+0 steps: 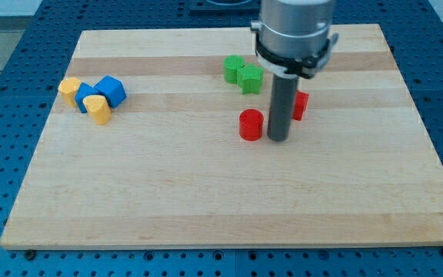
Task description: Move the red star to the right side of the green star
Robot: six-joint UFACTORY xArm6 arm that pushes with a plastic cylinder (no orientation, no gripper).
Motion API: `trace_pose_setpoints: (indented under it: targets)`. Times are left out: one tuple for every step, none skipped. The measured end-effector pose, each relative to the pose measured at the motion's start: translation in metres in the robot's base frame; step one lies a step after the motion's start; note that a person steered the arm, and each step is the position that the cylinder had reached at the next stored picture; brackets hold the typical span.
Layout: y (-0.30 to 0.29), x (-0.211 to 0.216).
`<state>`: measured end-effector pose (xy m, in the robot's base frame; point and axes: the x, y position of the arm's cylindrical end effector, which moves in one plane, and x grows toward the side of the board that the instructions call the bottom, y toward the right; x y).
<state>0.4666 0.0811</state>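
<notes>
Now: your tip [278, 140] down on board, touching nothing, no jaws to open. Red star [300, 105] just behind-right of rod, half hidden. Green star [250, 78] beyond, to tip's upper left. Red cylinder [251, 125] just left. Star looks light, rigid, likely slides easily; push flat side.

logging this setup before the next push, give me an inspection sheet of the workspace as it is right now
surface: pale wooden board on a blue perforated bench, flat.
job's things: red star-like block partly hidden behind the rod, at its right in view; two green blocks touching, up-left of it; which one is the star I cannot tell.
clutter: red cylinder block just left of the rod; at the view's left a touching cluster of two blue blocks and two yellow blocks.
pincer: none; my tip rests between the red cylinder and the red star.
cables: a thin dark one at the view's left edge, beyond the bench.
surroundings: grey floor beyond the bench at upper left, something red at the upper right edge.
</notes>
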Motion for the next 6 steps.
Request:
trace_pose_setpoints:
  targets:
    - [0.039, 0.000]
    - [0.016, -0.024]
    - [0.012, -0.059]
    - [-0.006, -0.070]
    - [-0.004, -0.072]
    - [-0.045, -0.073]
